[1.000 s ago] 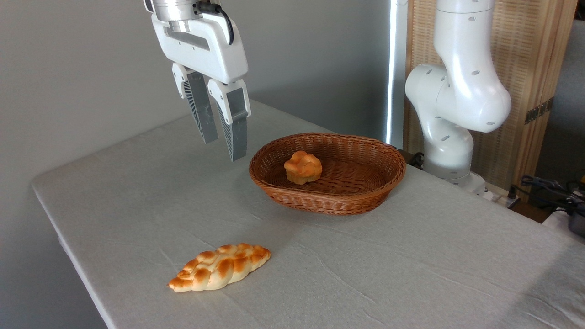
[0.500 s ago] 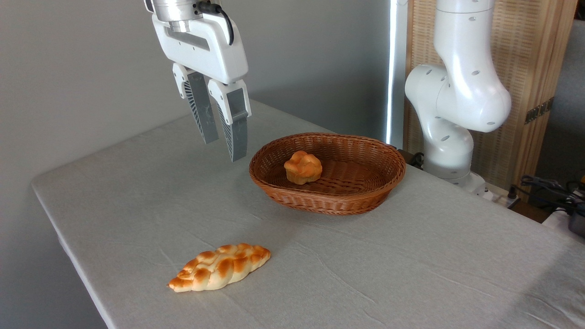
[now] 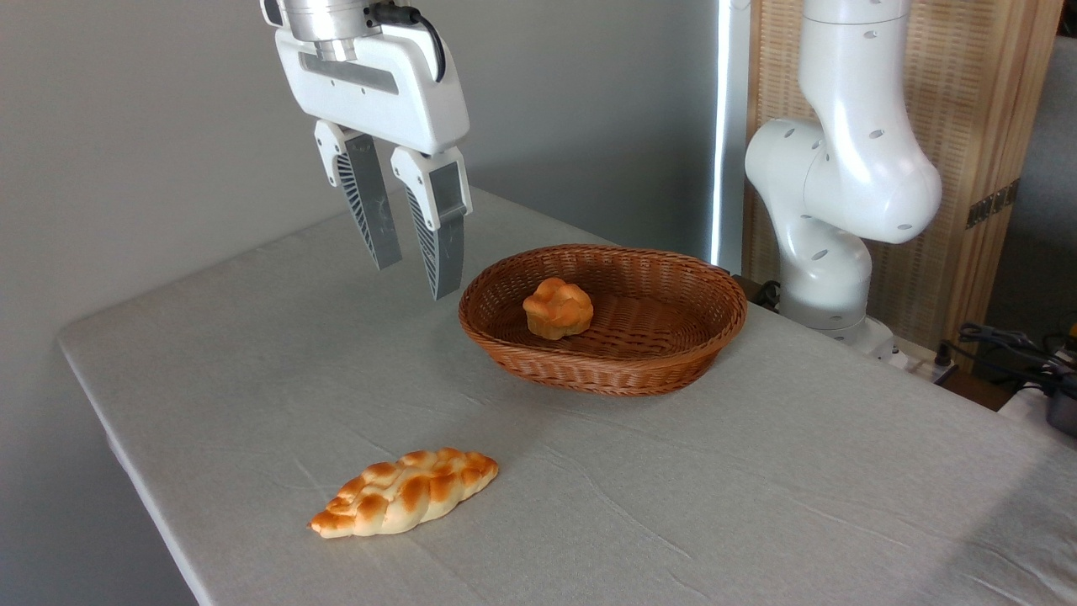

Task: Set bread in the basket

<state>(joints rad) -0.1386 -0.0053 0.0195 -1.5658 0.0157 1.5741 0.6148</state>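
In the upper left of the frame, the gripper (image 3: 414,282) hangs above the table (image 3: 757,505) with its two grey ribbed fingers (image 3: 441,244) spread apart and nothing between them; their tips point down, left of the basket's near rim and clear of it. Above the fingers sits the white gripper body, with a black cable looping off its top. No brand mark, label or writing can be read anywhere on the gripper, the arm or the objects.

The bread (image 3: 557,308), a small knotted bun with a golden-orange top, lies inside the basket (image 3: 656,370), toward its left half, resting on the woven bottom. The basket stands on the grey cloth in the middle of the frame. A longer braided loaf (image 3: 404,492) lies on the cloth at lower left, well apart from the basket. The arm's white base and joints (image 3: 841,185) rise at the right, behind the basket, before a wooden slatted screen (image 3: 976,101). Dark cables (image 3: 1010,349) lie at the far right edge.
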